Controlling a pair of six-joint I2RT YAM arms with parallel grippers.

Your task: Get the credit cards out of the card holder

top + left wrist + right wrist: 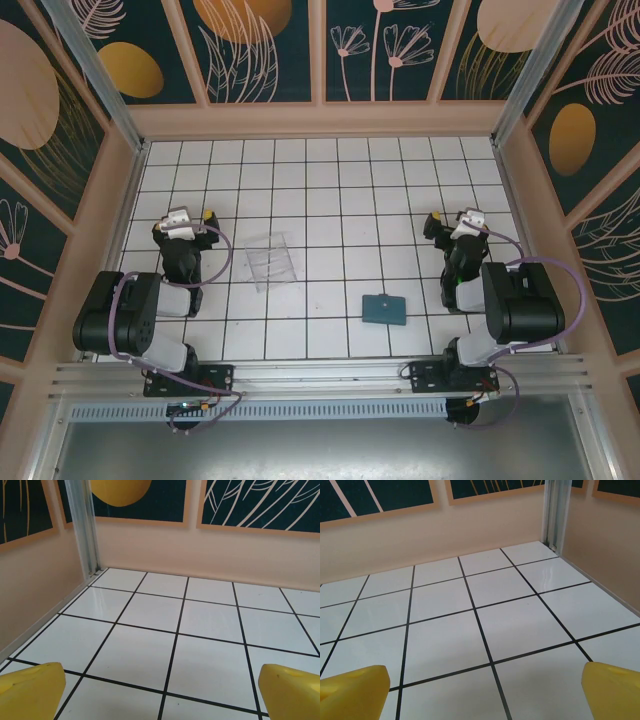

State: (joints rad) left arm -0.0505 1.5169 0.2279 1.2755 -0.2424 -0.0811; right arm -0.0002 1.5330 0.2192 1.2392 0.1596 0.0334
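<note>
Not yet started: card holder untouched, both grippers wide

Task step looks like the very beginning, an approach with nothing grasped. Card holder [384, 309] lies flat on the white tiled table [330, 200], near the front edge, right of centre, nearer the right arm. It is a small teal rectangle with a matte look; too small to tell if it is folded shut or if any credit cards show.

Left gripper [183, 213] is off to the left, well apart from the holder, jaws spread wide and empty. Its yellow fingertips [30, 690] sit at the frame corners over bare glossy tile. Right gripper [455, 220] is at the right, also spread wide and empty.

A clear plastic box [271, 260] stands between the arms, left of the holder.

Next move probably: right arm reaches down to the holder and pins or opens it. The thin flat cards will need an edge pinch.
</note>
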